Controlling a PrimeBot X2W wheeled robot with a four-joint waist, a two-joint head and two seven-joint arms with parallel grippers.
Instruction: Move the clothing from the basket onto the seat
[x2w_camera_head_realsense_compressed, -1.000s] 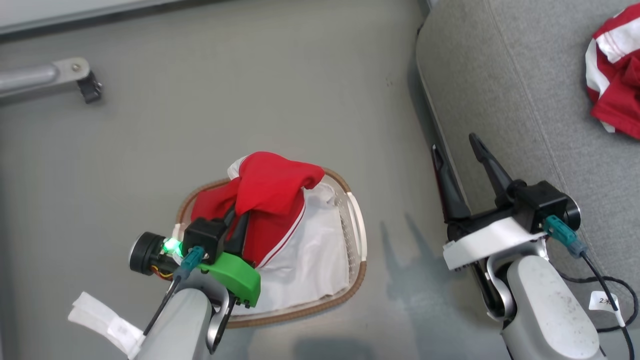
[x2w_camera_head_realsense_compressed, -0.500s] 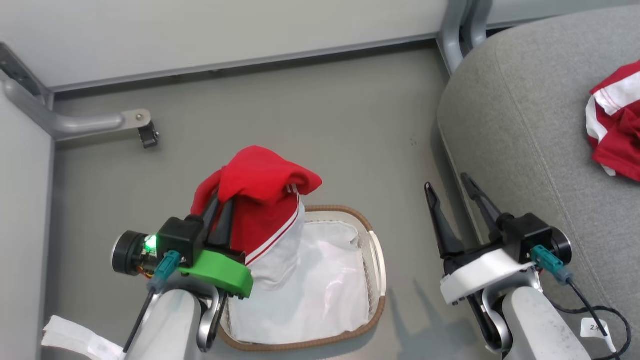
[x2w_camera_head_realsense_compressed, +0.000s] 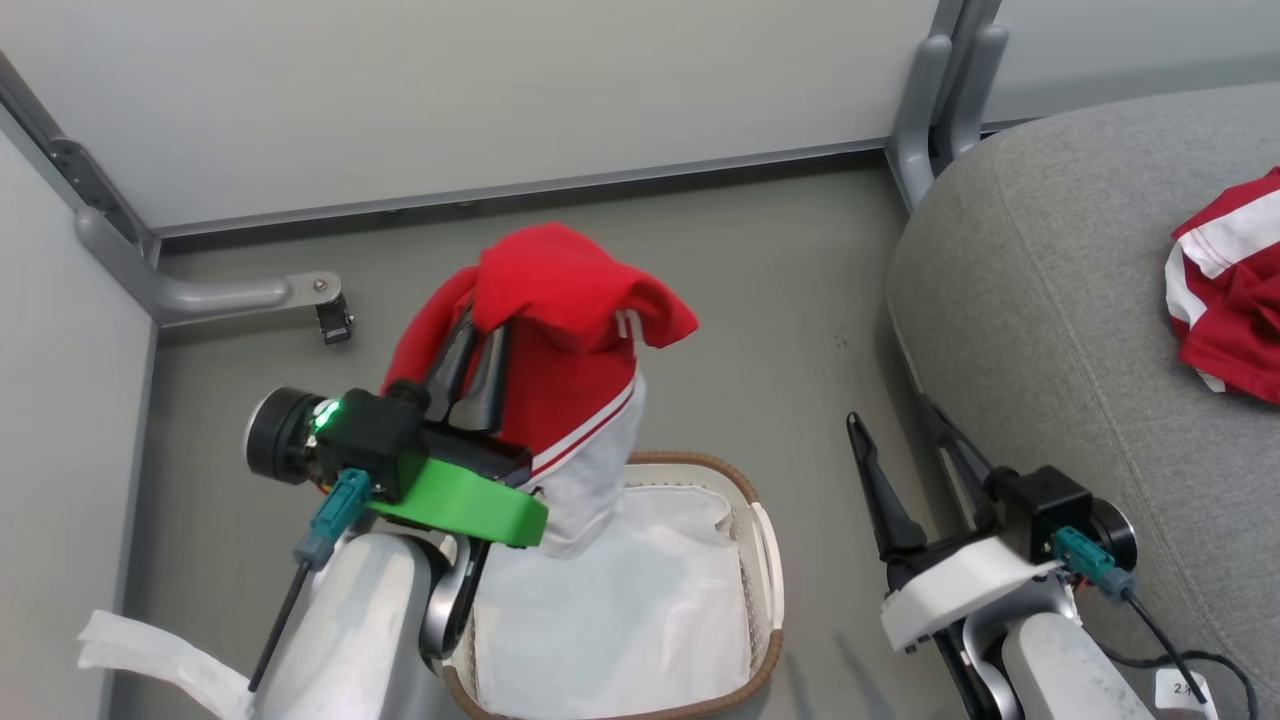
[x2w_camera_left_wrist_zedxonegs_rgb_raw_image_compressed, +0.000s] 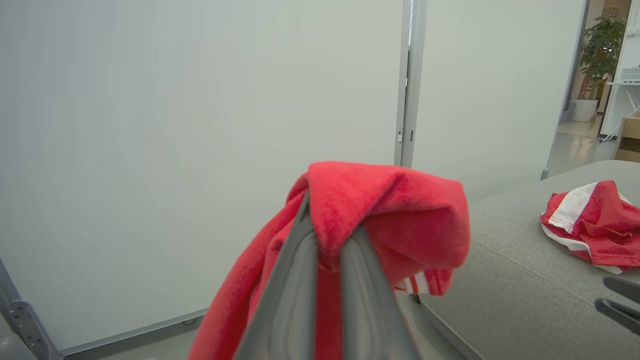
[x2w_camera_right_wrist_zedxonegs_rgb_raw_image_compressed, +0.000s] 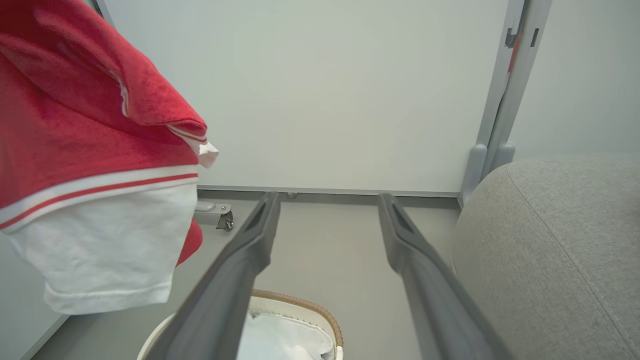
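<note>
The clothing hangs clamped in my left gripper, high over the basket, its white hem apparently clear of the liner, though my arm hides part. My right gripper stands spread wide, empty, just beside the seat. Farther off, a second red garment lies crumpled on that seat.

Passable floor between basket and seat; wall behind
</note>
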